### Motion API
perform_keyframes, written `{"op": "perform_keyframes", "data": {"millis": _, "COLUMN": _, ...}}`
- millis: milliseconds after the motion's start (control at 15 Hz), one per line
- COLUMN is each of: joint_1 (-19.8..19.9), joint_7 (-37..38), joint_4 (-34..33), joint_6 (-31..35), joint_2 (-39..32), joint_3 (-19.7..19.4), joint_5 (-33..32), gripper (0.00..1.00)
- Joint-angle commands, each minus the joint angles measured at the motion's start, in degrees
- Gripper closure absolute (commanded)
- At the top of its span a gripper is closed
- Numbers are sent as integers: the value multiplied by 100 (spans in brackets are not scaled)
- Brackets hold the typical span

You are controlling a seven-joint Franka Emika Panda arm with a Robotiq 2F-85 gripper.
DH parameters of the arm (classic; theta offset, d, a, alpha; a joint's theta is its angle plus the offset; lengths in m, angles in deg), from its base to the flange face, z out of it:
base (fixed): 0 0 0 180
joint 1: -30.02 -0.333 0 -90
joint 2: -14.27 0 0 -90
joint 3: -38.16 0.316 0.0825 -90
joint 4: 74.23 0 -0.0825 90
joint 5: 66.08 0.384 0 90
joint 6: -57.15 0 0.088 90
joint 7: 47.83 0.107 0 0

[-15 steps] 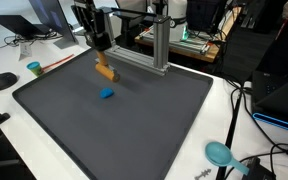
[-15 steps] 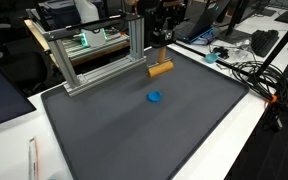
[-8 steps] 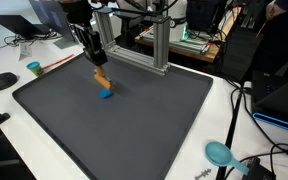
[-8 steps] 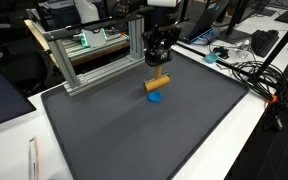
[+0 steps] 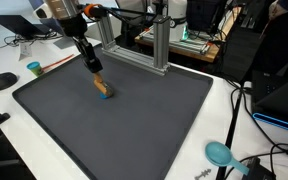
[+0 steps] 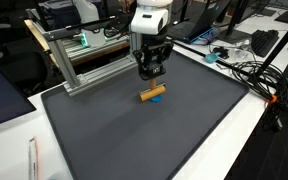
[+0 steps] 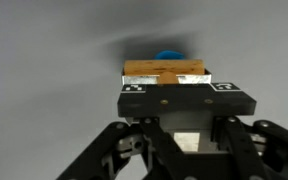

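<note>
A light-brown wooden roller (image 5: 101,85) (image 6: 151,94) hangs crosswise under my gripper (image 5: 95,74) (image 6: 150,80), which is shut on it. The roller sits just above a small blue piece (image 5: 107,94) (image 6: 159,100) lying on the dark grey mat (image 5: 134,125) (image 6: 154,140); I cannot tell whether they touch. In the wrist view the roller lies beyond the black fingertips of the gripper (image 7: 179,84), and the blue piece (image 7: 167,56) peeks out beyond the roller's far edge.
An aluminium frame (image 5: 159,45) (image 6: 89,55) stands at the mat's back edge. A teal cup (image 5: 33,68) and a black mouse (image 5: 2,81) lie beside the mat. A teal round object (image 5: 218,153) and cables (image 6: 254,75) lie on the white table.
The gripper has carried the wooden roller away from the aluminium frame and lowered it until it is over the blue piece. The blue piece has not moved.
</note>
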Motion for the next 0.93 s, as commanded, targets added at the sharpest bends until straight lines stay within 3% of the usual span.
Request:
{"op": "perform_keyframes", "data": {"millis": 0, "joint_1": 18, "joint_7": -52, "joint_4": -178, "joint_6": -53, "joint_2": -69, "joint_3": 55, "joint_5": 338, "gripper": 77}}
{"op": "perform_keyframes", "data": {"millis": 867, "joint_1": -432, "joint_7": 915, "joint_4": -303, "joint_6": 322, "joint_2": -419, "joint_3": -198, "joint_5": -200, "gripper": 77}}
